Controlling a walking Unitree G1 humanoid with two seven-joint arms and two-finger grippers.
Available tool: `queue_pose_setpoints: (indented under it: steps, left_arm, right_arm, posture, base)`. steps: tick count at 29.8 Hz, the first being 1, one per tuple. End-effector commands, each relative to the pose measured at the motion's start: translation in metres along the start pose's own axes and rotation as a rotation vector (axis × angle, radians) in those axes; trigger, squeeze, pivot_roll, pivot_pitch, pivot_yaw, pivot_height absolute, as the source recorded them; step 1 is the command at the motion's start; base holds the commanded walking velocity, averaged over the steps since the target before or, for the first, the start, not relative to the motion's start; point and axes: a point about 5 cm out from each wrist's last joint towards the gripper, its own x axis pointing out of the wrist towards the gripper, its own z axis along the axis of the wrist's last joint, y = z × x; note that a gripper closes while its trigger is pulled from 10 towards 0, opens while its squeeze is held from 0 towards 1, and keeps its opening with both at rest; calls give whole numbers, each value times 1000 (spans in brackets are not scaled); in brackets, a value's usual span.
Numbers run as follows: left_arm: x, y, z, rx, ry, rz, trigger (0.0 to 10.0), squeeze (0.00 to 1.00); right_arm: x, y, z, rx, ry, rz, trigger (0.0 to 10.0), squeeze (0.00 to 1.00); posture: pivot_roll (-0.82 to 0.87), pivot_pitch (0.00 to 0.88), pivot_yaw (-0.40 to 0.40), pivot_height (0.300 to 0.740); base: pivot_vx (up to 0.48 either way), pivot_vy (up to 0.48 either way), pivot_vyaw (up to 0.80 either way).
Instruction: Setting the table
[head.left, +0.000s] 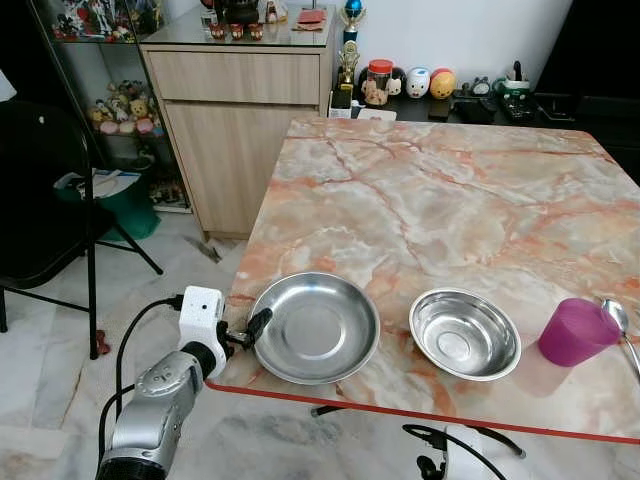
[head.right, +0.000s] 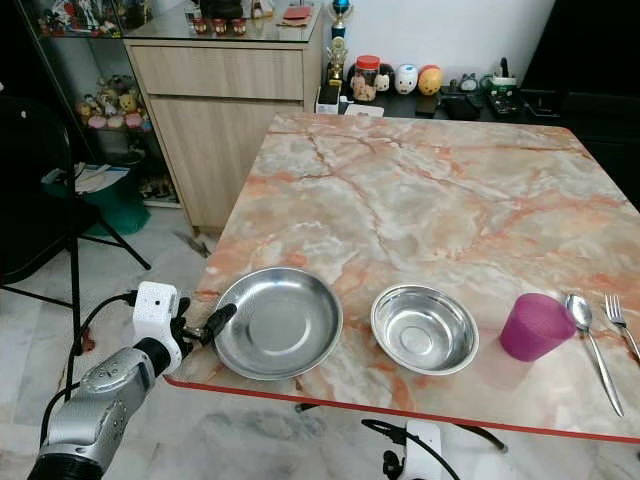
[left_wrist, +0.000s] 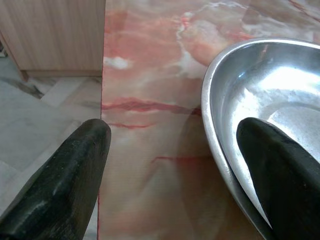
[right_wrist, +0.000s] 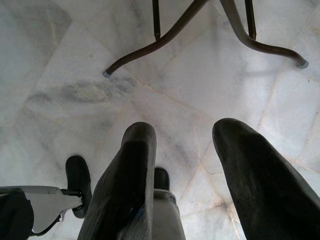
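The steel plate (head.left: 318, 328) lies at the near left corner of the marble bench (head.left: 440, 190), its rim close to the bench's red front edge. The left gripper (left_wrist: 172, 150) is at the plate's left rim with its fingers (left_wrist: 75, 165) spread wide apart: in the left wrist view one finger lies over the inside of the plate's rim, seemingly touching it, while the other hovers over the bench's left edge, clear of the plate. So the rim sits between the two fingers, nearer the inner one, and nothing is clamped. From the head views only one black fingertip can be seen, pointing at the plate's rim, so the gap between the fingers cannot be judged there.

Right of the plate, apart from it, stands a steel bowl (head.left: 465, 333), and further right a purple cup (head.left: 577, 331). Just beyond the cup lies a spoon (head.right: 585, 335); the right eye view also shows a fork (head.right: 622, 322) beside the spoon.

The right gripper (right_wrist: 185, 165) hangs low beside the bench, fingers apart and holding nothing, over the marble floor (right_wrist: 65, 50) near the bench's dark metal legs (right_wrist: 165, 37).
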Motion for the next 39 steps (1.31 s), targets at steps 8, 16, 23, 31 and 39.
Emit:
queue_pose_setpoints:
  steps: [8,16,23,31,39]
  left_arm:
    - [3,0,8,61,5,-23,10000,0]
    - [5,-4,14,144,37,-61,10000,0]
    - [5,-7,9,163,59,-81,10000,0]
    - [3,-8,5,170,86,-94,0,0]
    - [3,-7,3,162,97,-91,0,0]
  right_arm:
    - [0,-1,1,-6,-1,1,10000,0]
    - [0,0,0,-5,1,6,10000,0]
    - [0,1,0,-1,1,6,10000,0]
    - [0,1,0,-2,2,7,10000,0]
    - [0,1,0,-5,3,9,10000,0]
  posture:
    - [58,0,-33,740]
    - [61,0,-30,740]
    - [59,0,-28,740]
    - [61,0,-29,740]
    - [60,0,-29,740]
  base:
    - [0,0,0]
    - [0,0,0]
    - [0,0,0]
    - [0,0,0]
    - [0,0,0]
